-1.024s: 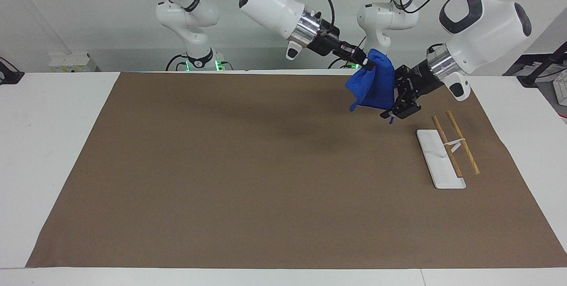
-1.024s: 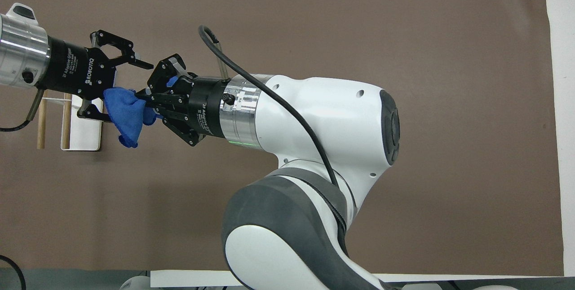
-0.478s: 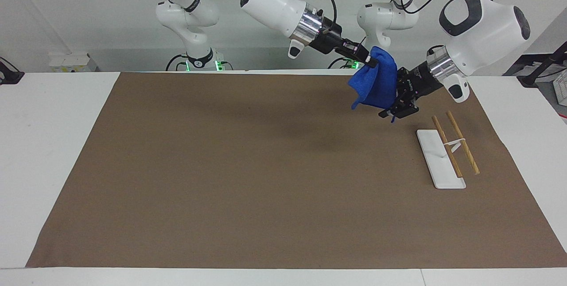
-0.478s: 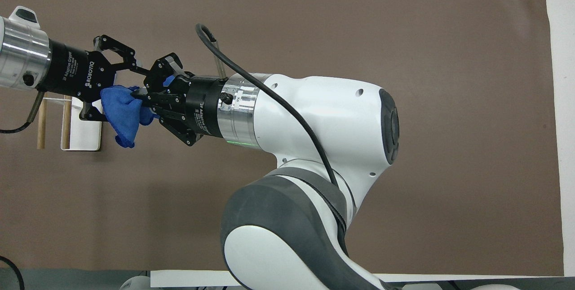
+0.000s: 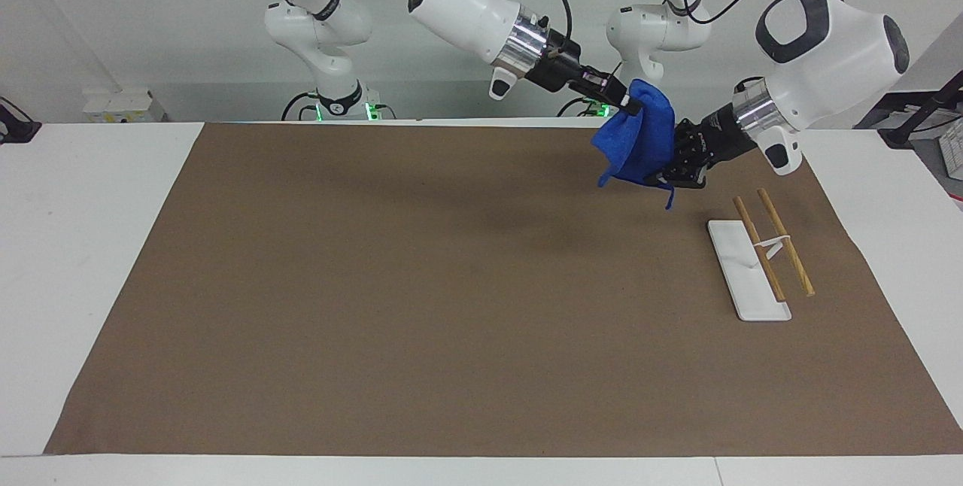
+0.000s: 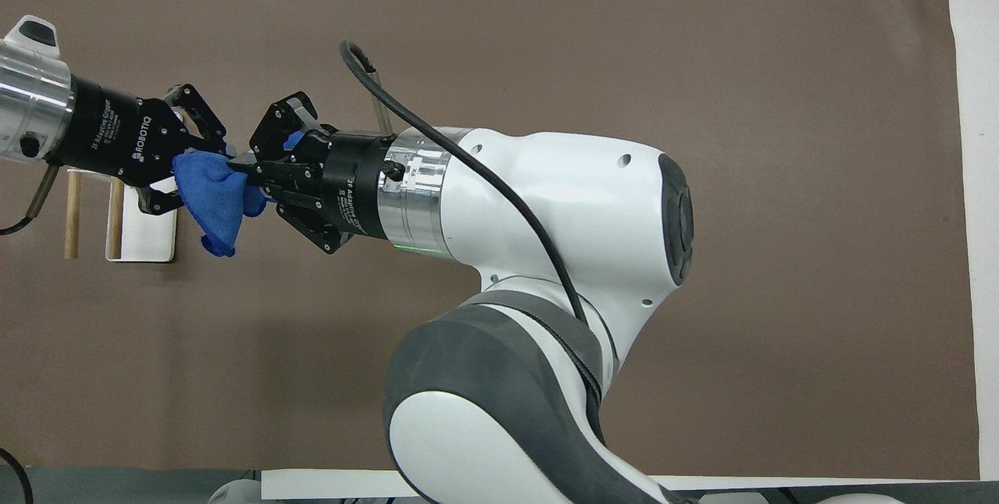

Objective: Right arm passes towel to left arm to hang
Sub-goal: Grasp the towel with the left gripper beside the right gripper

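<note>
While both arms met in the air at the upper right of the facing view, the towel (image 5: pixel 636 141) hung bunched between them, above the brown mat (image 5: pixel 451 305) that covered the table (image 5: pixel 83 245). The right gripper (image 5: pixel 629 103), entering from the upper left of that view on the right arm (image 5: pixel 470 8), had its fingers clenched on the towel's upper edge; in the overhead view the same right gripper (image 6: pixel 238 169) pinched the cloth at centre left of the frame. The left gripper (image 5: pixel 672 172), on the left arm (image 5: pixel 824 68) descending from the upper right, sat against the towel's lower part; in the overhead view the left gripper (image 6: pixel 187 176) had its fingers drawn in around the blue cloth, gripping it. A short loop of the towel dangled below the left gripper in the facing view. The rack (image 5: pixel 756 264), a white base with two wooden rods, lay on the mat toward the left arm's end of the table, at the right of the facing view and lower in the frame than the towel, apart from it.
</note>
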You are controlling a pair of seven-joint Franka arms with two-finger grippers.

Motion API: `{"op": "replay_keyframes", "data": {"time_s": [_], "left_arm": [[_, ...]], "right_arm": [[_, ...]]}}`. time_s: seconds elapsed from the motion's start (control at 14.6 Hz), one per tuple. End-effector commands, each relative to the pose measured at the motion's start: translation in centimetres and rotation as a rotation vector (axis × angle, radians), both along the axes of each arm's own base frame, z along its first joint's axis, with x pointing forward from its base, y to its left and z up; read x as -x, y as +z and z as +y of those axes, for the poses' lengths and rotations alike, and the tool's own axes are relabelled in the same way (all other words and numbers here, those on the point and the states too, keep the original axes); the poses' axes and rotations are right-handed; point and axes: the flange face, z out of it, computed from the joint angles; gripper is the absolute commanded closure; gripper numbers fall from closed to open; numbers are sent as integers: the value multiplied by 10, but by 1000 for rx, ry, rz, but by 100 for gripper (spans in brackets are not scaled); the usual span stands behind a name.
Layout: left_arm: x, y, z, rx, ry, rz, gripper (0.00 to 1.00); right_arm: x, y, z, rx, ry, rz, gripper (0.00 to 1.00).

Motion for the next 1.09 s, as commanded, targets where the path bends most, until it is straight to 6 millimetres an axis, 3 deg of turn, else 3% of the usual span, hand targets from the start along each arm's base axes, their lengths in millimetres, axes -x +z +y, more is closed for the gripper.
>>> {"op": "replay_keyframes", "data": {"time_s": [0.0,0.27,0.34,0.48,0.82,1.02], "left_arm": [[1,22,5,-30,-31,-45,100],[0,25,5,-41,-34,-54,100],[-2,23,5,-42,-33,-54,100],[-8,30,5,-41,-27,-70,100],[-27,43,16,-114,-69,-175,100],[-38,48,27,-120,-68,-274,100]], "right_arm": [[-3,3,3,-27,-1,3,100],[-2,3,4,-28,0,4,100],[-3,2,3,-28,0,12,86],[-2,1,4,-19,5,7,0],[-1,-1,4,9,18,-29,1],[3,-8,6,116,76,-140,1]]}}
